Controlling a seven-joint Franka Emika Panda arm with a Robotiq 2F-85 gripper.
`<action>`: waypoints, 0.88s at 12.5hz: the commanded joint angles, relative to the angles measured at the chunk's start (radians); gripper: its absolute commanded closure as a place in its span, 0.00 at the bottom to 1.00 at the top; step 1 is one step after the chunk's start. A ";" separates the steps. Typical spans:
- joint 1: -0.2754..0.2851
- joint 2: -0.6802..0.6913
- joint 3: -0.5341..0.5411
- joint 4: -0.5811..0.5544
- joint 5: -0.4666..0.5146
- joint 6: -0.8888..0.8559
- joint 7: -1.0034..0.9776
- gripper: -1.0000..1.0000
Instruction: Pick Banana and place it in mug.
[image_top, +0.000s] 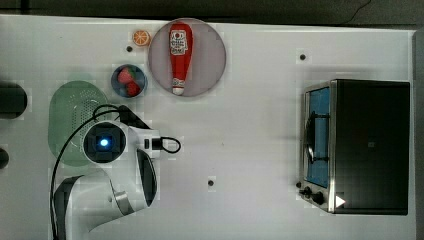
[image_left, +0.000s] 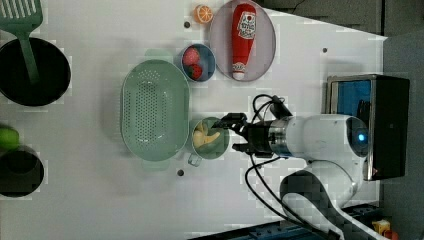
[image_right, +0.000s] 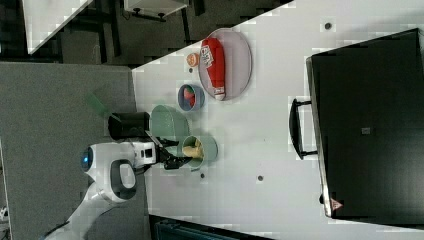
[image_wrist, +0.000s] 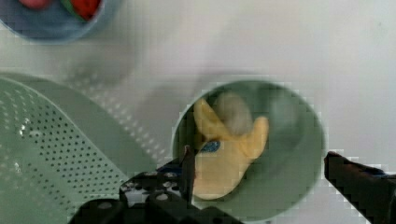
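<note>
A: Looking at the wrist view, where does the banana (image_wrist: 224, 154) sit?

B: Inside the mug (image_wrist: 299, 186), leaning against the inner wall with its tips pointing up. The left view shows the same: yellow fruit within the pale green rim, the cup standing on the white table (image_left: 100, 200) just beside the big perforated colander (image_left: 155, 110).

A: And the hand (image_left: 239, 133)?

B: Spread wide, with nothing between the fingers. One dark finger (image_wrist: 187, 172) sits at the mug's rim on one side, the other beyond the rim on the far side, so they straddle the cup without holding the fruit.

A: Why so wide?

B: My reading is that it lets the banana rest freely and leaves room to clear the rim when the arm lifts. The fruit looks settled, so the placing seems done.

A: Anything that could go wrong?

B: The mug is small and light-looking; a finger catching the rim on the way up might tip it toward the colander. The strawberry bowl (image_left: 198, 62) and the ketchup bottle (image_left: 242, 37) on its plate (image_left: 220, 35) are well apart, out of harm's way
</note>
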 joint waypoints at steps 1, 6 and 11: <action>-0.021 -0.133 -0.023 0.095 -0.010 -0.162 0.025 0.00; -0.048 -0.307 -0.205 0.344 -0.023 -0.599 -0.183 0.00; -0.056 -0.356 -0.399 0.535 -0.149 -0.866 -0.342 0.00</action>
